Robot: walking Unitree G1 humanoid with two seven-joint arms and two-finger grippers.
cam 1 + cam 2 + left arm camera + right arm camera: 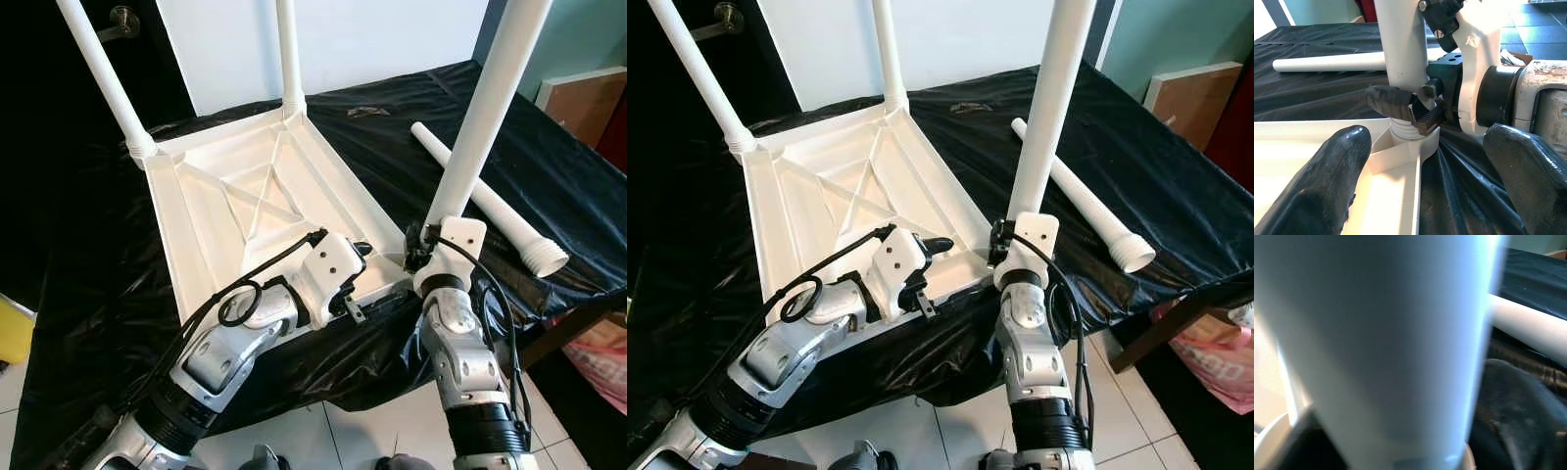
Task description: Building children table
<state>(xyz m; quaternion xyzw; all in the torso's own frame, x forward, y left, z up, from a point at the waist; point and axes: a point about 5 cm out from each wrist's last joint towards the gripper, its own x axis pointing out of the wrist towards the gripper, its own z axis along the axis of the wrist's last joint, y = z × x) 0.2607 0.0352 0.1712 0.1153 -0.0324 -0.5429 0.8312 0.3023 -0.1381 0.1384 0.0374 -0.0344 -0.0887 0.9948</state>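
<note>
A white table top (225, 196) lies upside down on the black-covered table. Two white legs (98, 69) (287, 49) stand in its far corners. A third leg (480, 117) stands upright in the near right corner socket (1400, 142), and my right gripper (427, 238) is open around its base. In the left wrist view, the right gripper's ribbed fingers (1393, 102) stand open around that leg just above its thread. My left gripper (1425, 186) hovers open over the near edge of the top, beside that corner. A fourth leg (490, 206) lies loose on the cloth to the right.
The black cloth (549, 157) hangs over the table's front edge above a tiled floor. A brown board (588, 98) leans at the far right. There is a pink bag (598, 357) at the lower right and a yellow object (12, 328) at the left.
</note>
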